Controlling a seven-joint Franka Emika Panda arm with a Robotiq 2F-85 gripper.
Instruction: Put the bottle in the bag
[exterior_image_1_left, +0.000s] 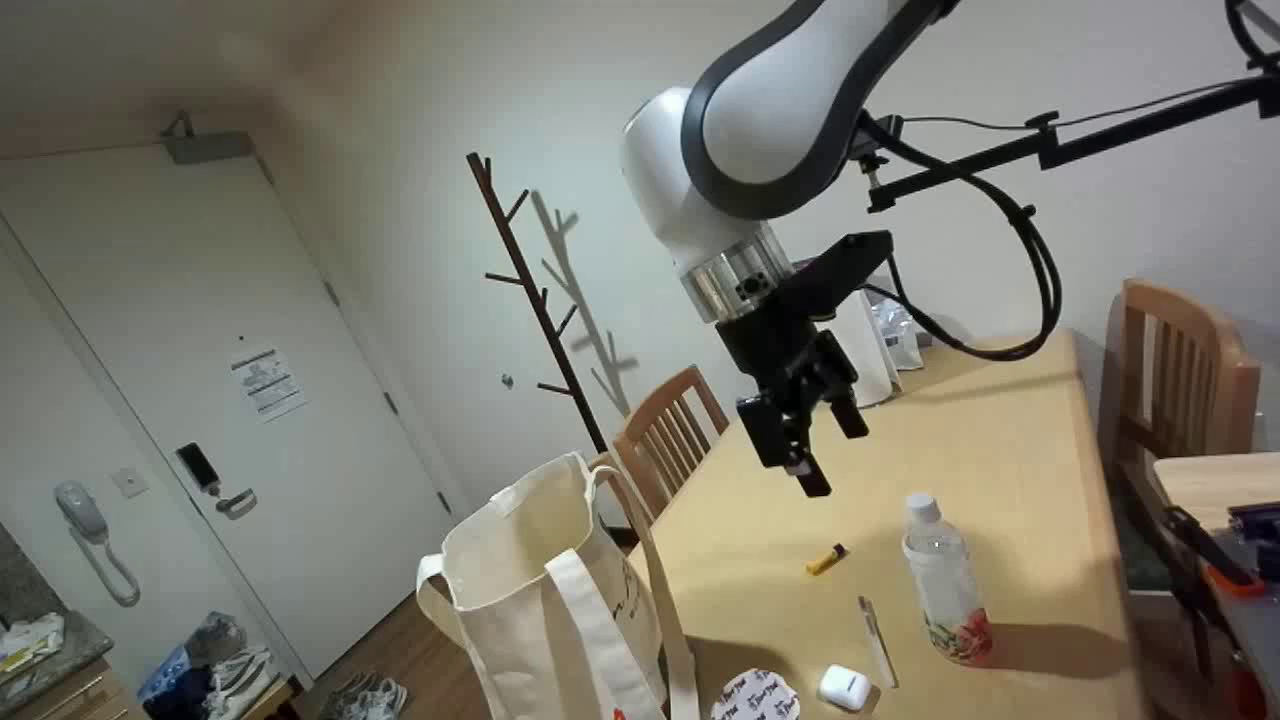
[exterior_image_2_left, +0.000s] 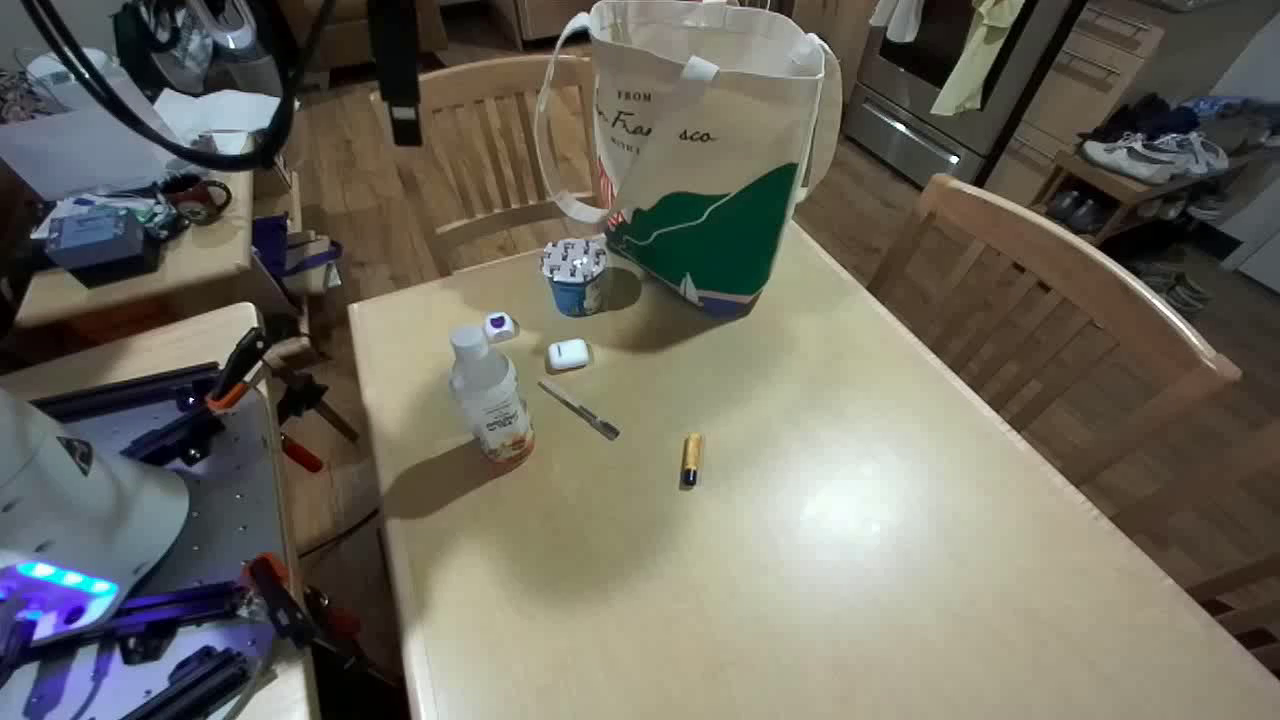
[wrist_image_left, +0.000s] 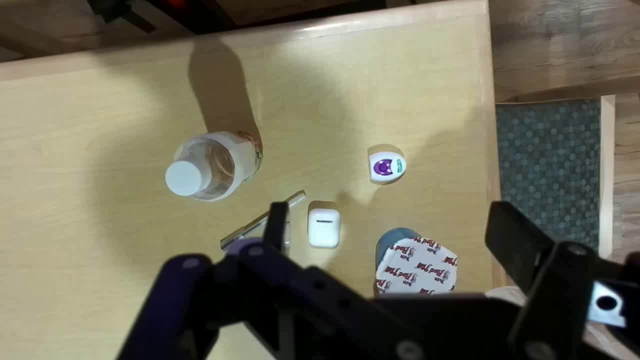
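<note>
The small clear bottle with a white cap and reddish lower band stands upright on the table; it also shows in an exterior view and at the left in the wrist view. The large off-white bag stands with its mouth open upward and handles looped out; its green printed side shows in an exterior view. My gripper is open and empty, high above the table. In the wrist view its fingers are spread wide above a lidded cup, with the bottle outside them.
On the wooden table are the lidded cup, a white case, a small white and purple item, a pen and a yellow marker. Chairs stand along the table edges. A coat rack stands behind.
</note>
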